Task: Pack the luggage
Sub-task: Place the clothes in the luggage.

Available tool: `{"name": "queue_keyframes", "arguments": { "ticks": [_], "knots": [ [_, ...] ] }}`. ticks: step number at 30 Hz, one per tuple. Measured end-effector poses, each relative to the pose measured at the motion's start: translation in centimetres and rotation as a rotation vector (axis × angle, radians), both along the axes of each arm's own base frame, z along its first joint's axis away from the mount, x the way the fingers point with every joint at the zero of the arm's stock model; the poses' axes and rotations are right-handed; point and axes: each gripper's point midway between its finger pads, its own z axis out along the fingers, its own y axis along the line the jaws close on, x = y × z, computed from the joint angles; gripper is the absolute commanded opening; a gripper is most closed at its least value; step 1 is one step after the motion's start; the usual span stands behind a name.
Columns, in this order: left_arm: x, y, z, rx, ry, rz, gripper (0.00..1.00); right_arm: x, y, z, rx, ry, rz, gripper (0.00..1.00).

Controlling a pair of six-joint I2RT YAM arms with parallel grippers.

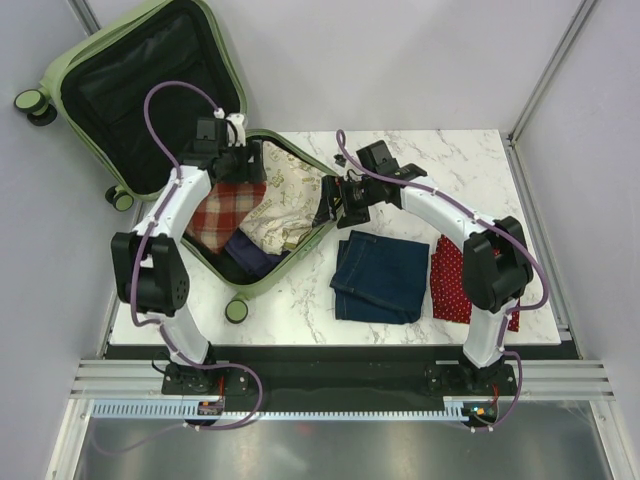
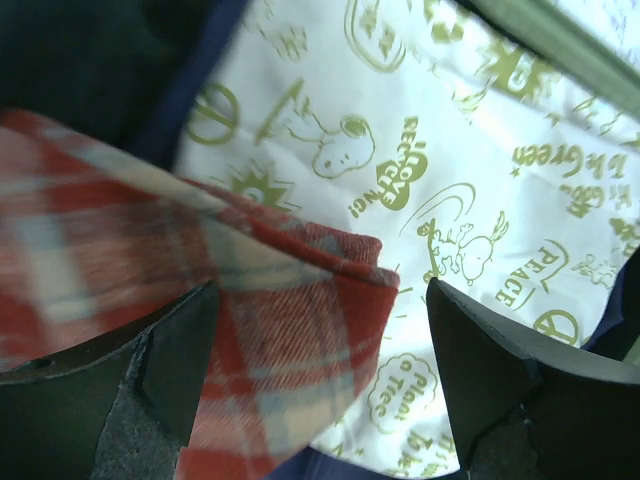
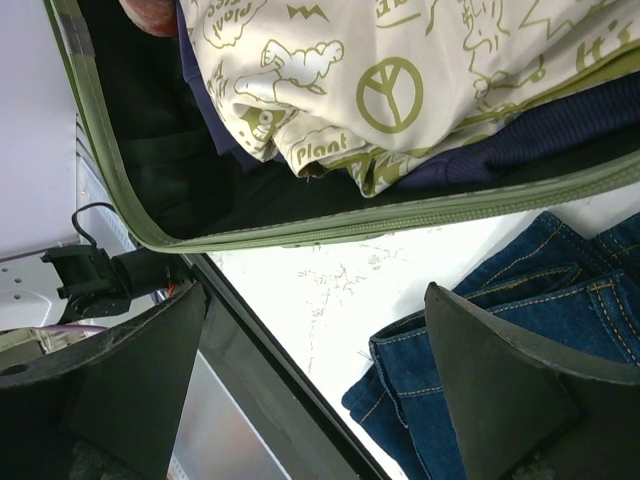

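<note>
Partly cropped, luggage (image 1: 130, 70) lid, L hand (image 2: 320, 290) spread over plaid cloth (image 2: 100, 240), R hand (image 3: 312, 290) spread, navy item (image 1: 250, 250) mostly buried

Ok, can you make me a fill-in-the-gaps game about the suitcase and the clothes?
The suitcase has its lid ___.
The folded jeans lie on the ___.
The polka-dot cloth beside the jeans is ___.
The plaid cloth lies right below the ___ tool.
Missing words: open; table; red; left.
</note>
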Motion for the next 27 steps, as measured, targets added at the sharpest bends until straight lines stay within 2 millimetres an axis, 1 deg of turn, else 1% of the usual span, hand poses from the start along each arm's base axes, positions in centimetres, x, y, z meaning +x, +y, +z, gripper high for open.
{"name": "queue_keyframes", "arguments": {
  "ticks": [1,5,7,13,20,23,27],
  "knots": [
    [0.0,-0.3,-1.1,-0.016,0.022,-0.004,0.90,-0.1,0.0,-0.1,0.000,0.000,-0.001,0.98],
    [-0.6,-1.4,-6.7,-0.057,0.121,-0.025,0.90,-0.4,-0.3,-0.3,-0.005,0.004,-0.003,0.98],
    [-0.6,-1.7,-7.9,-0.069,0.126,-0.037,0.89,-0.4,-0.3,-0.4,-0.006,0.005,-0.003,0.98],
    [0.0,-2.0,-8.4,-0.084,0.097,-0.050,0.89,-0.3,-0.3,-0.3,-0.004,0.001,-0.003,0.98],
    [0.0,-2.3,-9.0,-0.079,0.065,-0.084,0.89,-0.5,-0.4,-0.2,-0.004,-0.005,-0.005,0.98],
    [-0.3,-2.5,-8.6,-0.069,0.045,-0.100,0.89,-0.7,-0.6,0.1,-0.004,-0.012,-0.008,0.98],
    [-0.8,-2.7,-7.3,-0.062,0.038,-0.099,0.91,-0.7,-0.8,1.0,0.001,-0.036,-0.015,0.98]
  ]
}}
